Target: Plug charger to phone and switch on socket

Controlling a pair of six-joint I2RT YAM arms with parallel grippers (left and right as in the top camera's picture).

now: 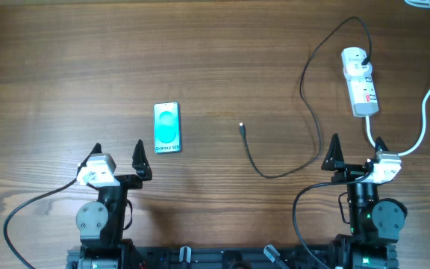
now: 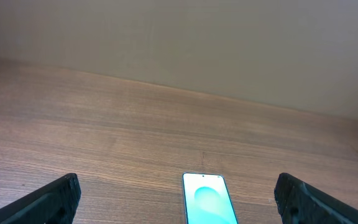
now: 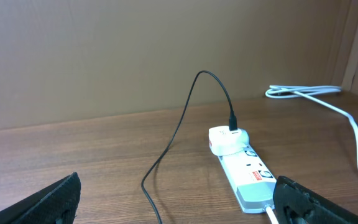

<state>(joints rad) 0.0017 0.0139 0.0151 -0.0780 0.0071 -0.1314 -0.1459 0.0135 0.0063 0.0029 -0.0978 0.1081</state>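
The phone (image 1: 166,128) lies flat on the wooden table with its cyan screen up; it also shows in the left wrist view (image 2: 208,199). The charger, a thin black cable (image 1: 307,90), runs from a white plug on the socket (image 1: 359,81) down to its loose connector tip (image 1: 242,128), which lies right of the phone and apart from it. The cable (image 3: 179,134) and socket (image 3: 244,173) also show in the right wrist view. My left gripper (image 1: 118,156) is open and empty, just in front of the phone. My right gripper (image 1: 355,152) is open and empty, in front of the socket.
A thick white cord (image 1: 428,90) leaves the socket's near end and loops up the right side of the table; it also shows in the right wrist view (image 3: 328,102). A plain wall stands behind the table.
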